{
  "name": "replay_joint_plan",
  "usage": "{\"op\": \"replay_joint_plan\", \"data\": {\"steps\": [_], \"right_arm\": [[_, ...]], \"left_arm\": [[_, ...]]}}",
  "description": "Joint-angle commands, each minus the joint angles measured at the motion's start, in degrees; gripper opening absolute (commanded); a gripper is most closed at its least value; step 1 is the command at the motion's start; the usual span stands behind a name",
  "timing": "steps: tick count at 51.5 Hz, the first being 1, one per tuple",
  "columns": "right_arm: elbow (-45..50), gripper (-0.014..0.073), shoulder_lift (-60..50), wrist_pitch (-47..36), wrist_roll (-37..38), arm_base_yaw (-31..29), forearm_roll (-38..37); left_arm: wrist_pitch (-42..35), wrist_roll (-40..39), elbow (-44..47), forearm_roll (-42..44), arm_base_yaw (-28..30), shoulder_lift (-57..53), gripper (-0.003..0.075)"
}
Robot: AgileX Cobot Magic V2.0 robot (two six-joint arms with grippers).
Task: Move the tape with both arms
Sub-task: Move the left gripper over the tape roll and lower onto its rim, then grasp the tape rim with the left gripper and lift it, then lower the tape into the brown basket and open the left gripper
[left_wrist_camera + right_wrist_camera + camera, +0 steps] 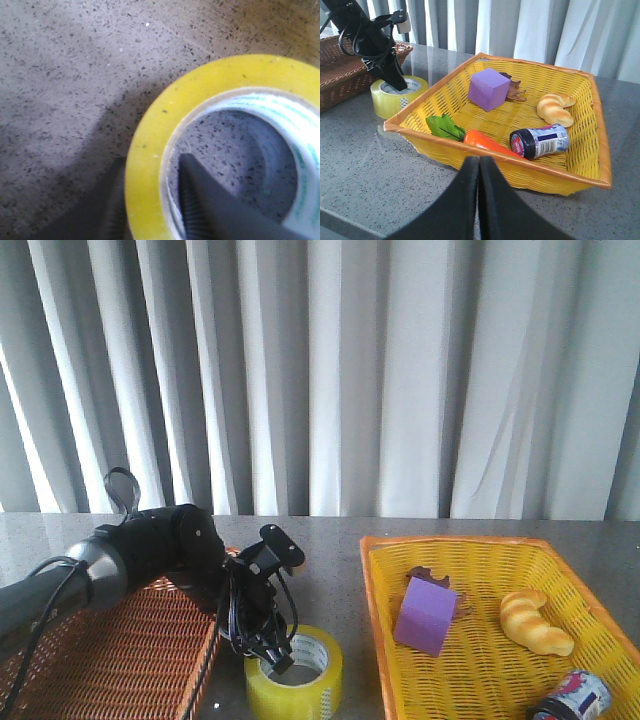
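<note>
The tape (322,687), a yellow roll with a white printed core, lies flat on the grey table between two baskets. It also shows in the left wrist view (150,165) and the right wrist view (385,102). My left gripper (277,654) reaches down onto its far-left rim. In the left wrist view the left gripper (152,159) straddles the roll's wall, one finger inside the core and one outside, both against it. My right gripper (479,159) is shut and empty, low over the table in front of the yellow basket. It is out of the front view.
A yellow basket (375,590) on the right holds a purple foam block (425,615), a croissant (535,625), a jar (575,695) and a carrot (487,142). A brown wicker basket (110,650) sits at the left under my left arm. Curtains hang behind.
</note>
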Motion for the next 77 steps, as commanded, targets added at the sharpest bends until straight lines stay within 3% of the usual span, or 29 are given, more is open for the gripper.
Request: {"op": "replay_joint_plan", "data": {"steps": [1,6,18,27,40,63,77], "right_arm": [[-1.4,-0.0005,1.5,-4.0,-0.1,-0.3,0.1],[-1.4,-0.0005,1.5,-4.0,-0.1,-0.3,0.1],[-1.4,-0.0005,1.5,-4.0,-0.1,-0.3,0.1],[-1.4,-0.0005,1.5,-4.0,-0.1,-0.3,0.1],[-1.4,-0.0005,1.5,-4.0,-0.1,-0.3,0.2],[-1.4,-0.0005,1.5,-4.0,-0.1,-0.3,0.3],[-1.4,-0.0005,1.5,-4.1,-0.1,-0.3,3.8]], "left_arm": [[-2.1,-0.4,-1.6,-1.1,-0.1,-3.4,0.0078],[-2.5,-0.4,-1.6,-1.9,-0.1,-3.4,-0.0008],[-4.9,-0.3,-2.9,-9.2,-0.1,-4.3,-0.0007],[-3.9,-0.3,-9.2,-13.5,-0.1,-6.5,-0.0007],[-0.1,-1.8,-16.9,-12.7,1.3,-13.4,-0.0007],[17.0,-10.3,-16.9,-3.7,19.0,-22.2,-0.0007],[17.8,-14.8,-16.9,-1.2,22.9,-17.3,-0.0007]]}}
